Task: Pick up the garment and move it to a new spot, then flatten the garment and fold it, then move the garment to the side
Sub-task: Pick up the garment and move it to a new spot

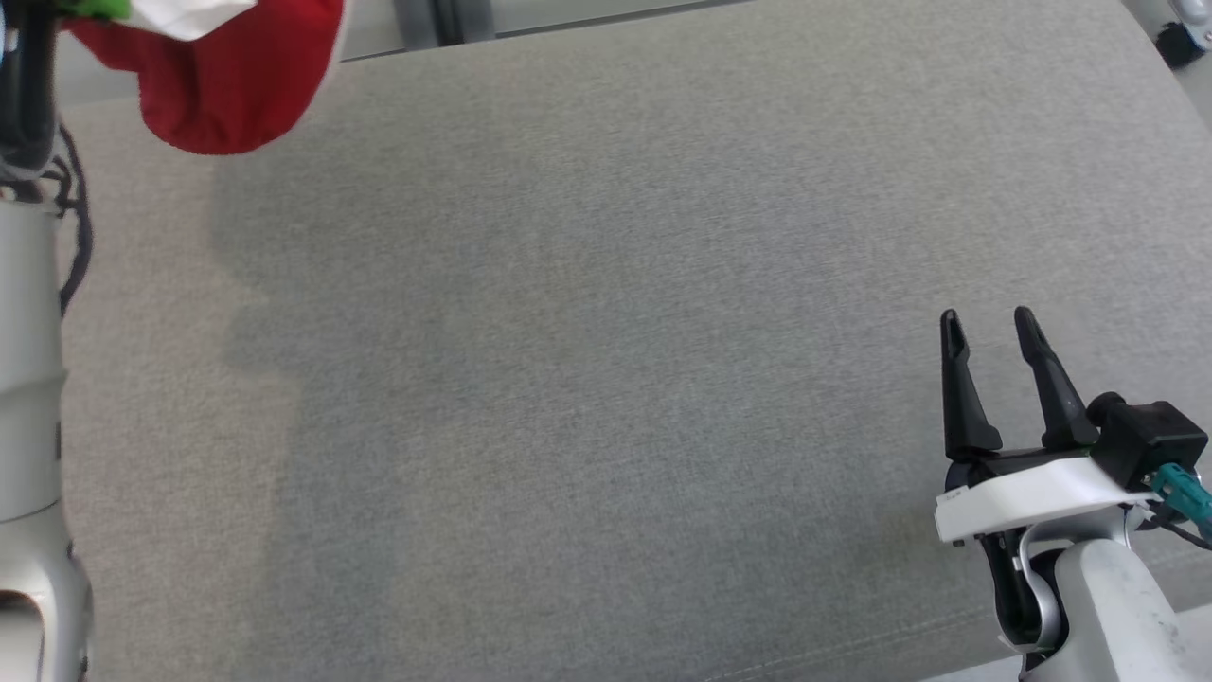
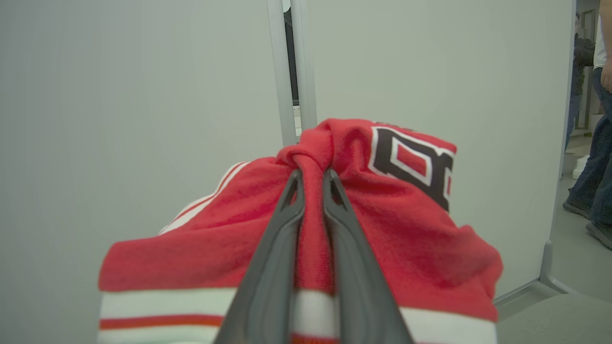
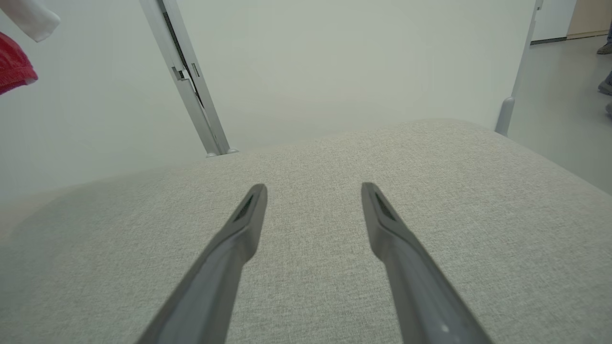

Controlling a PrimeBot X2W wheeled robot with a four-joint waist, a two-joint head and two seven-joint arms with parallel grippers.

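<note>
Two tools show here, in very different states. The left tool [image 2: 313, 177] has its dark fingers pressed nearly together, pinching a bunched fold of a red jersey [image 2: 406, 229]. The jersey hangs from that grip in the air, with a pale partition panel [image 2: 143, 95] behind it. Its fabric drapes down on both sides of the fingers. It has white and red stripes along the edge nearest the wrist camera and a black block figure outlined in white at the upper right. In the head view the jersey is at the top left corner, lifted clear of the far left part of a grey upholstered surface [image 1: 606, 332]. A bit of white cloth shows at its top, and the pale left forearm [image 1: 28, 379] runs up the left edge below it. The right tool [image 1: 987, 317] sits at the lower right, low over the upholstered surface and well apart from the jersey, its two fingers spread wide with nothing between them. At the right edge of the left wrist view, a person's legs [image 2: 593, 143] in dark trousers stand on the floor.
</note>
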